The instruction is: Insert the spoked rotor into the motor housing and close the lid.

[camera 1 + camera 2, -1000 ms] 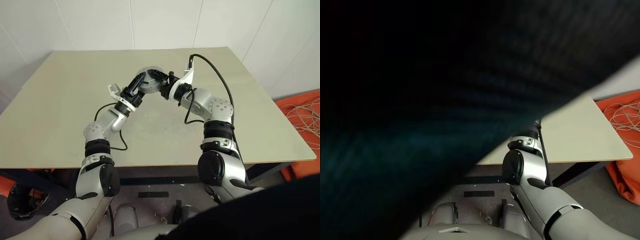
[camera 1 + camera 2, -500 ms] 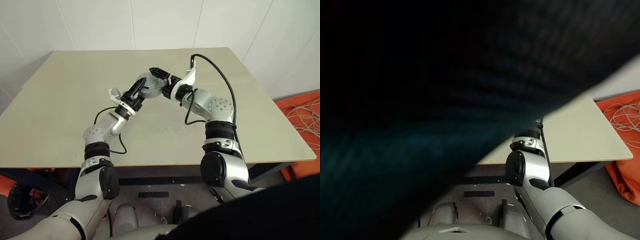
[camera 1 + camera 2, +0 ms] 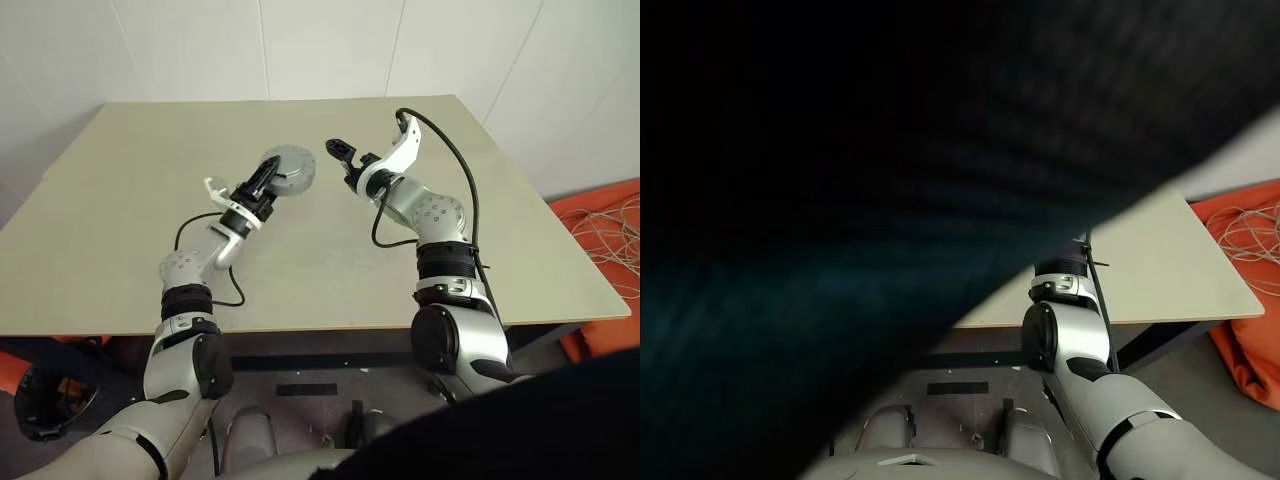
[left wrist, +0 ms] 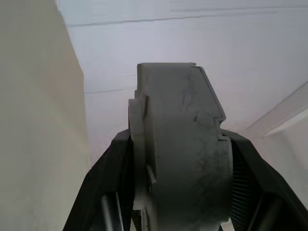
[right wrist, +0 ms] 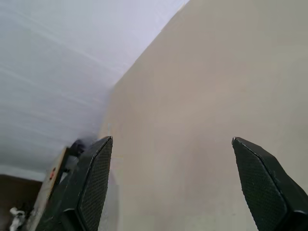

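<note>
Motor housing (image 3: 287, 171): a round grey unit held above the table, clear of the surface, near the table's middle. In the left wrist view (image 4: 180, 144) it is seen edge-on as a thick grey casing with stepped notches on its rim.
Lid: appears shut against the housing, with the grey round face turned up toward the head camera; the seam is hard to make out, so this is not certain.
Spoked rotor: not distinguishable from the closed grey unit.
Left gripper (image 3: 262, 183): clamped on the motor housing, one black finger (image 4: 108, 180) on each flat side of the casing, at its near edge.
Right gripper (image 3: 340, 152): fingers spread wide and holding nothing, just to the right of the motor housing and apart from it. In the right wrist view the two black fingertips (image 5: 91, 185) stand far apart over bare tabletop.
Table (image 3: 120, 220): pale beige top, bare around the motor housing.
Orange bag with white cable (image 3: 605, 225): on the floor, well to the right of the motor housing, past the table's edge.
</note>
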{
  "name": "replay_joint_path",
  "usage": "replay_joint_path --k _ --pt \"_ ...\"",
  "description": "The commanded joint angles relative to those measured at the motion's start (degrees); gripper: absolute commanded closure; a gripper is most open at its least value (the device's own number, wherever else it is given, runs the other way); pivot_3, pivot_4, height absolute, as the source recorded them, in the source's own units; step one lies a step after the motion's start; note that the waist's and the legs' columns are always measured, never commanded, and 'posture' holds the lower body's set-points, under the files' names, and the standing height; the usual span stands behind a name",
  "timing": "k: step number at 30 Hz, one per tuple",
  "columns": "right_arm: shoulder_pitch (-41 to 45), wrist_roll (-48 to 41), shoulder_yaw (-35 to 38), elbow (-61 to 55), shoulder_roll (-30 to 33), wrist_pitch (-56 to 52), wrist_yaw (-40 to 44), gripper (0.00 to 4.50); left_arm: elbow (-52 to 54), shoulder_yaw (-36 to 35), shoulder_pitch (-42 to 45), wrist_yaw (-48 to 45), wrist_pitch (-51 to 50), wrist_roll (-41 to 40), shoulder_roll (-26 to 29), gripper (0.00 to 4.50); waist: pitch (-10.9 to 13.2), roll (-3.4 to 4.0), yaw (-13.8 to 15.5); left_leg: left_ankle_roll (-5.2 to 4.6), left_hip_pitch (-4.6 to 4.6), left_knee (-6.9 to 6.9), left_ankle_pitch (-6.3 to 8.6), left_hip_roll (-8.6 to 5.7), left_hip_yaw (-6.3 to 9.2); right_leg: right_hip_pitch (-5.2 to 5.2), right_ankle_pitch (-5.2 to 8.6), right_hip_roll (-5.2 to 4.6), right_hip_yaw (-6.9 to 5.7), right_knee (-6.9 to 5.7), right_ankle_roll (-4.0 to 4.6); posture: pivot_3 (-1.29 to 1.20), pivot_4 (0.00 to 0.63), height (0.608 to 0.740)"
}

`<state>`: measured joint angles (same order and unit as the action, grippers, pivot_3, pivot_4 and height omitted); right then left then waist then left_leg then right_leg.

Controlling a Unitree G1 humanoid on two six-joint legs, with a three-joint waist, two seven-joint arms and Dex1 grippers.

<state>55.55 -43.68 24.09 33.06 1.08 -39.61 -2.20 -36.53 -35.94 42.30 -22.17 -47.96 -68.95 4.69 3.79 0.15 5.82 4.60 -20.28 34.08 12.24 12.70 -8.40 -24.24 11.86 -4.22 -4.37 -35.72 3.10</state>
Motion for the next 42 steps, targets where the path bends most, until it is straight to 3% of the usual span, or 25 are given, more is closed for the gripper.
replay_joint_path --k 1,16,29,35,36,42 --pt "0.87 0.43 0.14 -0.47 0.28 1.18 1.59 0.03 3.35 -2.13 0.49 -0.64 4.89 0.63 2.32 2.46 0.0 0.0 -0.16 0.0 -0.01 0.0 0.0 0.0 0.0 0.0 0.0 0.0 0.0 0.0 0.0 0.0 0.0 0.74" --pt "0.86 0.88 1.46 0.18 0.42 0.57 1.11 0.03 9.58 -9.84 -6.07 13.48 14.15 -1.03 2.75 2.46 0.03 -0.06 -0.11 -0.03 0.04 0.08 0.01 0.02 0.0 0.0 0.0 0.0 -0.01 -0.02 0.01 0.0 0.0 0.74" --pt "1.83 0.83 1.74 2.03 0.47 0.45 0.94 0.03 5.65 -11.44 -6.1 23.05 19.79 0.68 2.13 2.46 0.03 -0.15 -0.11 -0.03 0.07 0.13 0.01 0.02 0.0 0.0 -0.01 0.0 0.0 -0.04 0.01 0.0 0.0 0.74" --pt "1.99 0.93 1.94 2.23 0.29 0.47 0.82 0.03 5.24 -11.65 -5.8 23.29 20.19 -0.1 2.37 2.46 0.02 -0.15 -0.27 -0.03 0.07 0.13 0.01 0.02 0.0 0.01 -0.01 0.0 0.02 -0.06 0.01 0.0 0.0 0.74" --pt "2.0 0.88 1.97 2.25 0.24 0.4 0.8 0.0 5.29 -11.75 -5.82 23.34 19.74 -0.55 2.35 1.75 0.02 -0.15 -0.26 -0.03 0.07 0.13 0.01 0.02 0.0 0.01 -0.01 0.0 0.02 -0.06 0.0 0.0 0.0 0.74" --pt "2.05 0.93 2.07 2.7 0.17 0.49 0.66 0.0 5.97 -10.58 -7.14 25.11 16.77 -0.65 2.1 0.04 0.02 -0.15 -0.15 -0.03 0.09 0.13 0.01 0.02 0.0 0.04 -0.01 0.0 0.03 -0.08 0.01 0.0 0.0 0.74"
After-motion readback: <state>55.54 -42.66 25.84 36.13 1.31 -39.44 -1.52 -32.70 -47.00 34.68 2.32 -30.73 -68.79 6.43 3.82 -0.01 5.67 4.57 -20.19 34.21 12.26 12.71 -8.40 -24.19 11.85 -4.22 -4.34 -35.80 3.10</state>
